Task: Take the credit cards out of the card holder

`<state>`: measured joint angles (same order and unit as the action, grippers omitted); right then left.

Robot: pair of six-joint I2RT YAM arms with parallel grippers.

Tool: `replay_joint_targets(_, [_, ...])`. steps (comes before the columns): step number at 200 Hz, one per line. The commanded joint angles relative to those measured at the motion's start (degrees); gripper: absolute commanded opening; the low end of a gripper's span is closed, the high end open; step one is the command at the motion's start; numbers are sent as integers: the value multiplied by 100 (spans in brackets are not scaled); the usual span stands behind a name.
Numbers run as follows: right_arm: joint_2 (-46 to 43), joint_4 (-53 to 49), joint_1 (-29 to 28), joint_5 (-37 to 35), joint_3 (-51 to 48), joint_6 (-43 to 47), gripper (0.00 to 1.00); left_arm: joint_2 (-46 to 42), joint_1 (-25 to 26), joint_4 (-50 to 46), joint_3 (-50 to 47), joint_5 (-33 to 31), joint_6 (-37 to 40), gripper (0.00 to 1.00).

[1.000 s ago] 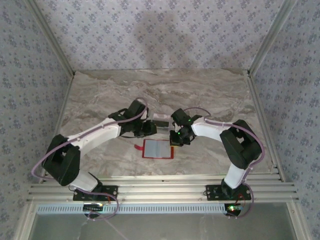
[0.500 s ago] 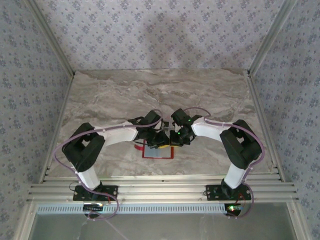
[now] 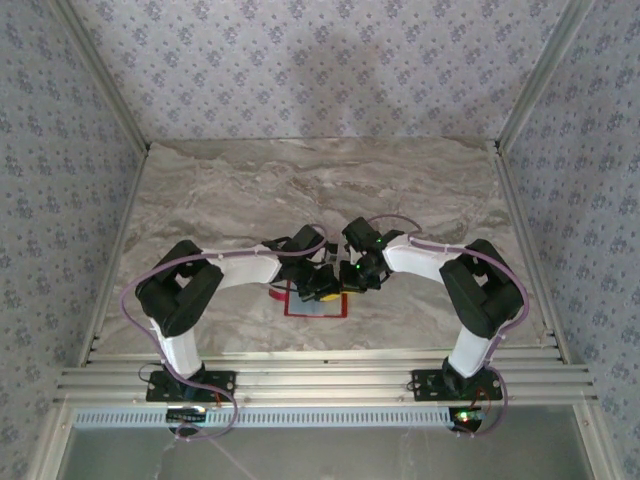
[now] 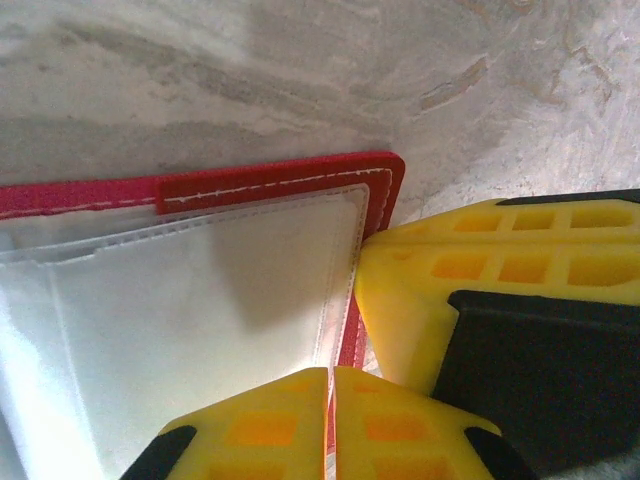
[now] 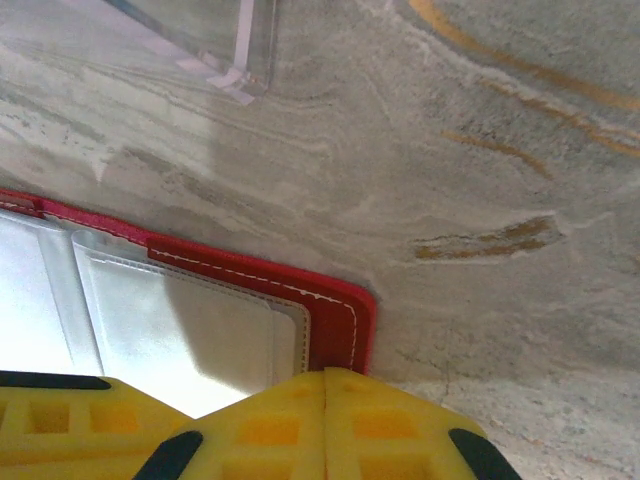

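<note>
The red card holder (image 3: 312,306) lies open and flat on the marble table between the arms, its pale window pocket (image 4: 200,320) facing up. A pale credit card edge with a rounded corner (image 5: 290,340) shows inside the clear pocket. My left gripper (image 3: 325,288) is down on the holder's right edge, with its yellow fingers (image 4: 331,372) shut to a hairline slit over the stitched seam. Whether anything thin is pinched I cannot tell. My right gripper (image 5: 325,372) is shut, tips resting on the holder's red corner (image 5: 335,320), right beside the left one.
A pale translucent flat thing (image 5: 220,40) lies on the table just beyond the holder. The two grippers stand almost touching; the right one's yellow finger (image 4: 470,265) crowds the left wrist view. Metal rails run along the table's near edge (image 3: 320,375).
The left arm has swung right from beyond the holder's far left corner onto its right edge, and its jaws have closed. The right arm and the holder have not moved.
</note>
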<state>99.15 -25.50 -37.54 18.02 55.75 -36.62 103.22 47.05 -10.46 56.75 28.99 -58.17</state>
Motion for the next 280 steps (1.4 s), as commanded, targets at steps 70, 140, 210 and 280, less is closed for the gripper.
replay_joint_targets(70, [114,-30,-26,28,-10,-46,7,238,116,-1088,264,-339,483,12])
replay_joint_targets(140, [122,-43,-31,35,0,-29,7,142,176,-2174,717,-1127,919,18])
replay_joint_targets(210, [122,-48,-32,44,7,-6,8,302,399,-3118,1336,-1908,1204,35])
replay_joint_targets(280, [127,-42,-23,34,-15,2,8,557,647,-3928,1877,-2703,1405,43])
